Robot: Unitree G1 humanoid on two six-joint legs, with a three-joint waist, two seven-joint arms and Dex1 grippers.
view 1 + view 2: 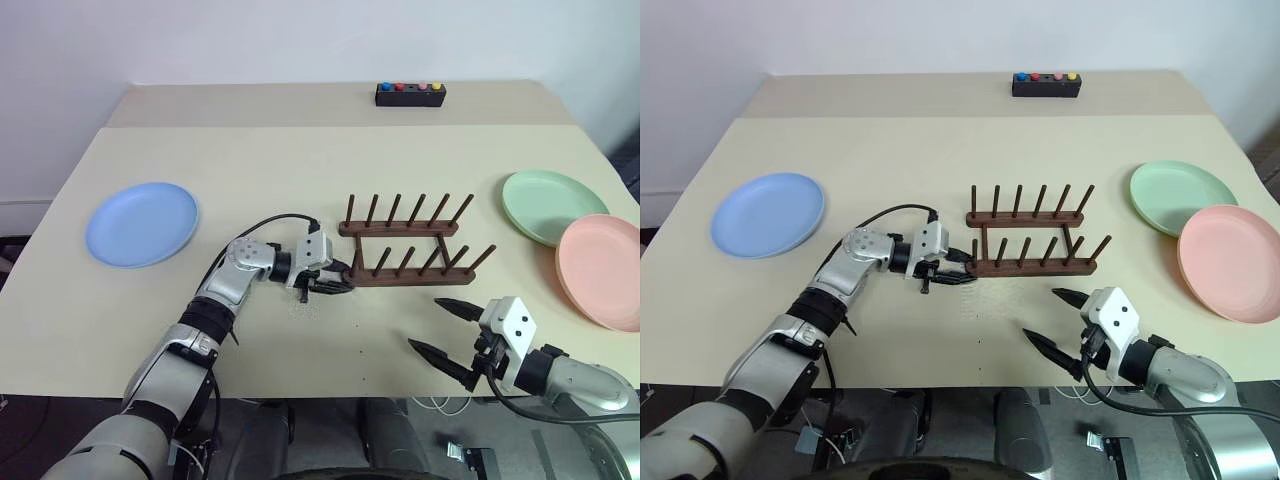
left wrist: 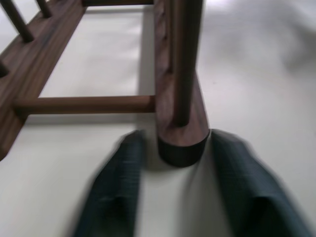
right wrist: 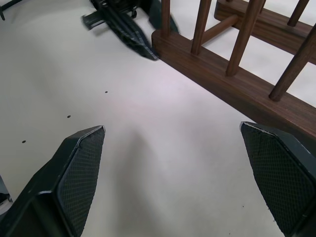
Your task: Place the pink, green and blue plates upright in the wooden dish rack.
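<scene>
At table (image 1: 300, 160) centre, the rack (image 1: 405, 243) is set empty; its near bar's end is straddled by the left gripper (image 1: 333, 281), fingers (image 2: 123, 182) parted, not clamped; the right gripper (image 1: 443, 328) is held spread wide in front of the rack; blue plate (image 1: 141, 223) lies flat far left; green plate (image 1: 550, 205) and pink plate (image 1: 603, 268) overlap far right.

Wooden dish rack (image 1: 408, 243) slots unobstructed; left claw (image 1: 333, 279) crowds its near-left end; surrounding surface (image 1: 300, 180) open.
</scene>
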